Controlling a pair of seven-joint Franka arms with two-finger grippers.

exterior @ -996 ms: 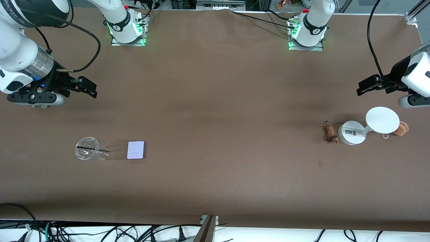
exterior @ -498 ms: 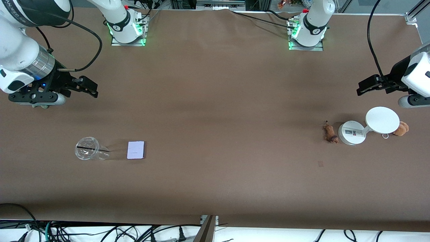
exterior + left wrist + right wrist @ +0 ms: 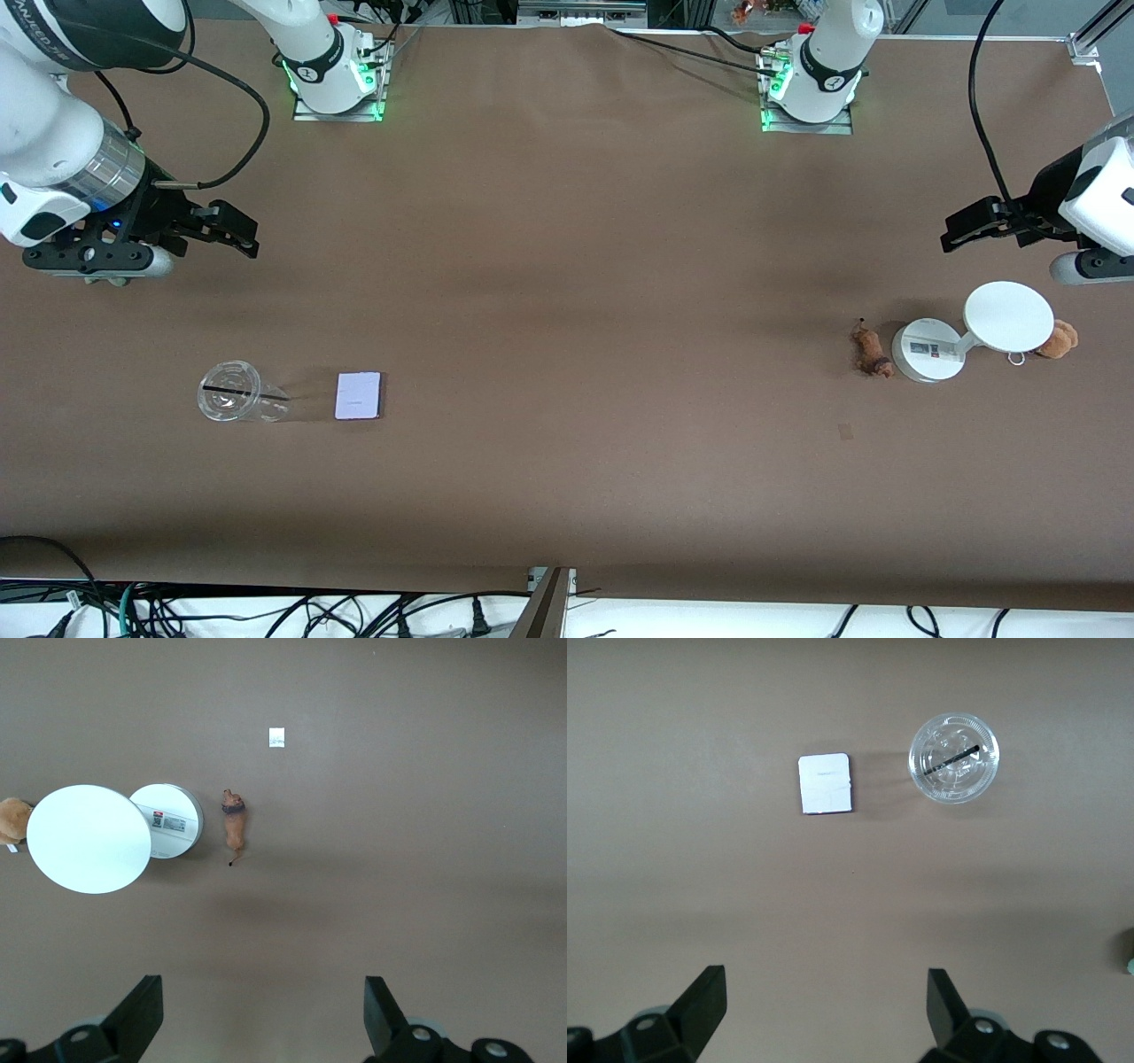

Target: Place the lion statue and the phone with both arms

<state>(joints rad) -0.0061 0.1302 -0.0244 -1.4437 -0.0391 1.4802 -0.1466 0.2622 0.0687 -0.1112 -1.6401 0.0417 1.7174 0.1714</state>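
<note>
Left gripper (image 3: pixel 961 229) hangs over bare table at the left arm's end, fingers spread wide with nothing between them; in the left wrist view both fingertips (image 3: pixel 142 1010) stand far apart over plain brown surface. Right gripper (image 3: pixel 232 232) is up over bare table at the right arm's end, likewise wide open and holding nothing.

Against the frames from a second and half a second back: right gripper sits at the same height as a second ago, no change since half a second ago. Left gripper in the same spot throughout. Nothing on the table has shifted.

Lion statue (image 3: pixel 870 352) lies on the table toward the left arm's end, nearer the front camera than the left gripper, just beside the round base of a white stand (image 3: pixel 927 350) at that base's 9 o'clock in the front view, not quite touching as far as I can tell. The stand's disc top sits at the base's 2 o'clock. Tan plush (image 3: pixel 1058 339) with a metal ring lies at the disc's 3 o'clock, partly hidden under it.

Phone (image 3: pixel 358 395) lies flat, pale face up, toward the right arm's end, nearer the front camera than the right gripper.

Clear cup (image 3: pixel 232 401) stands at the phone's 9 o'clock, near but apart. A dark straw lies across its lid; contents not discernible
</note>
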